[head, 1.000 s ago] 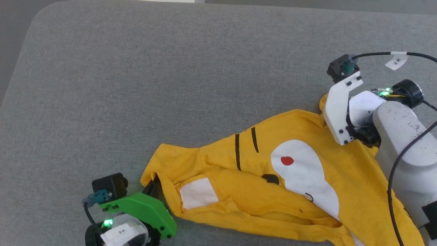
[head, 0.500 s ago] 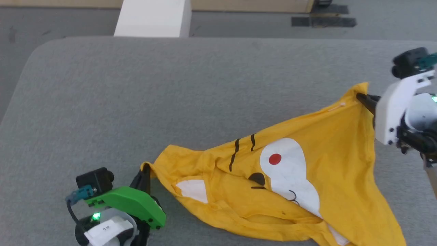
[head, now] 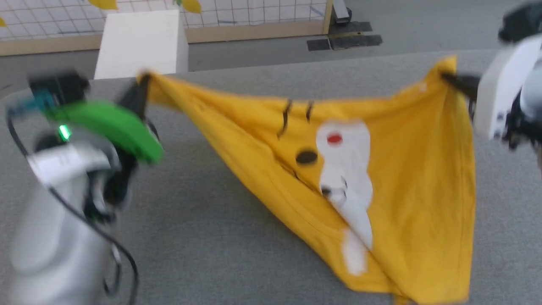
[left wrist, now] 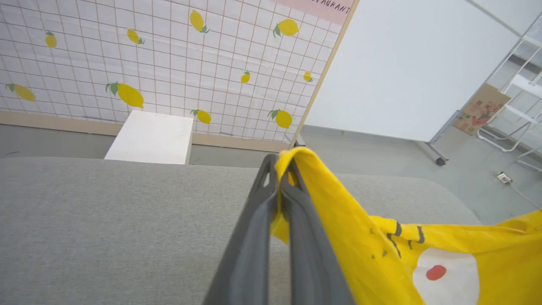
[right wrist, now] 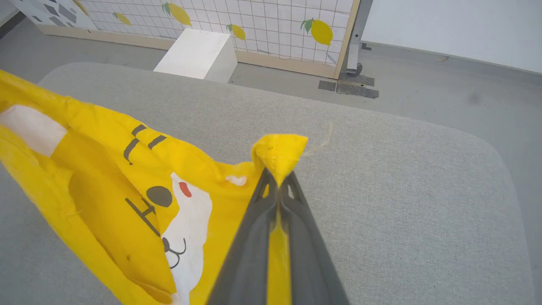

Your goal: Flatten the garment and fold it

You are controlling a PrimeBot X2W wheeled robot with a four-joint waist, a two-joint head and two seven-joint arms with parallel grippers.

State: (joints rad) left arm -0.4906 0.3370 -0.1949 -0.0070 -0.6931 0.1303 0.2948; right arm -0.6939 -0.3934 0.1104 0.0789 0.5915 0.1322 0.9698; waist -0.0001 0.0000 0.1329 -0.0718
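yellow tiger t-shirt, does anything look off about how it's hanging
Yes. The bright yellow tiger-print T-shirt, pinched at two corners by the left hand and right hand, hangs as a bunched triangle, its left side folded over itself. A loose thread trails from the right hand's corner.

green left bracket (head: 108, 127), white right bracket (head: 504, 80), pale forearm (head: 46, 250), green light (head: 64, 132)

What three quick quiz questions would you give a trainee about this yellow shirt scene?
1. True or false: the left gripper and the right gripper are each shut on the garment.
2. Where is the white box? A, beyond the far edge of the table; B, on the table; C, under the garment.
3. What colour is the dot on the garment's white patch?
Key: 1 true; 2 A; 3 red.
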